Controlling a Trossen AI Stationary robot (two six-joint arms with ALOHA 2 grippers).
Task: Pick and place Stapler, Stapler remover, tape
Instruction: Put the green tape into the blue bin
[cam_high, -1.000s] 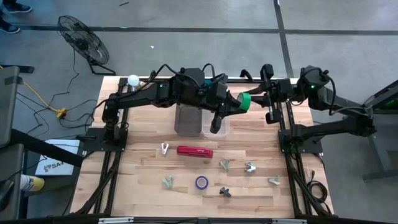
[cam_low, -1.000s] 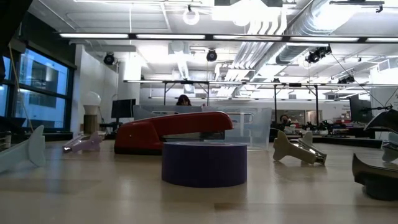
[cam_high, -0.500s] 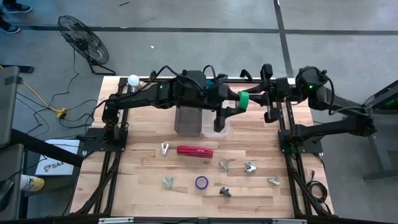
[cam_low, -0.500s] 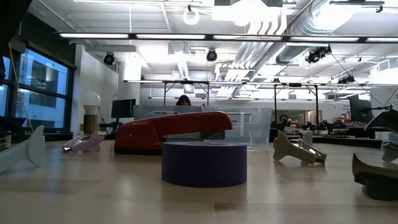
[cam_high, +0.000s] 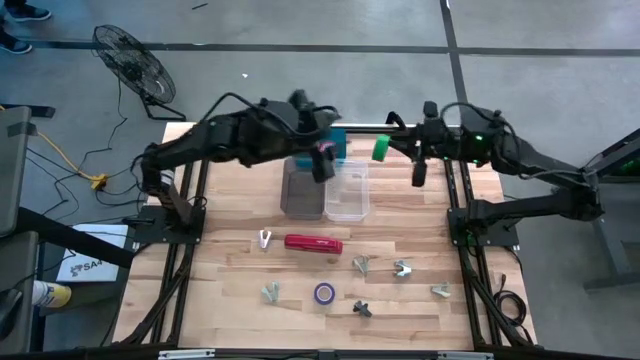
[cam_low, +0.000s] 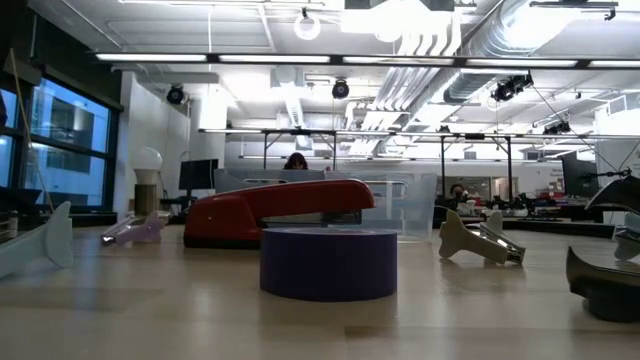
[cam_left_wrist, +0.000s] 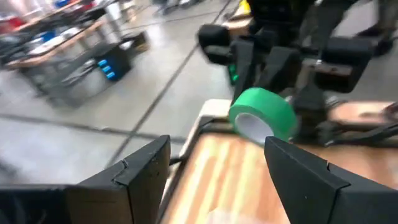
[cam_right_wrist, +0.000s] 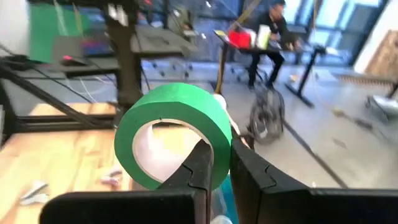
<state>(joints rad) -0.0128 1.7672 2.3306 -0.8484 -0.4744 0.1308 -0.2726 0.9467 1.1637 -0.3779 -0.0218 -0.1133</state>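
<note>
Holding the green tape roll (cam_right_wrist: 174, 134) is the right gripper (cam_right_wrist: 214, 165), fingers clamped on the roll's wall, one inside the pale core and one outside, so the ring stands on edge above the fingertips. From overhead the roll (cam_high: 381, 149) sits at the tip of that claw, over the far edge of the table (cam_high: 230, 300), just off the far right corner of the clear bin (cam_high: 346, 190). The left gripper (cam_left_wrist: 211, 168) has its fingers apart and empty; in its own camera the roll hangs ahead of it, between and beyond its two fingers, not touching either. My read: a handover has just finished and the roll now rides on the right claw alone. Risks I note. The pinch is on a thin curved wall, so the roll could pivot or slip if I swing the arm fast. The release point matters: the roll is beside the clear bin, not over it, and letting go here would drop it on the table edge or the floor. A ring landing on its rim will roll away. The left arm is close in front of the claw, near the grey bin (cam_high: 300, 190), so a collision is possible if both move together. Well forward of the claw on the table, untouched, lie the red stapler (cam_high: 313, 243), the purple tape (cam_high: 324, 293) and several staple removers (cam_high: 361, 264).
</note>
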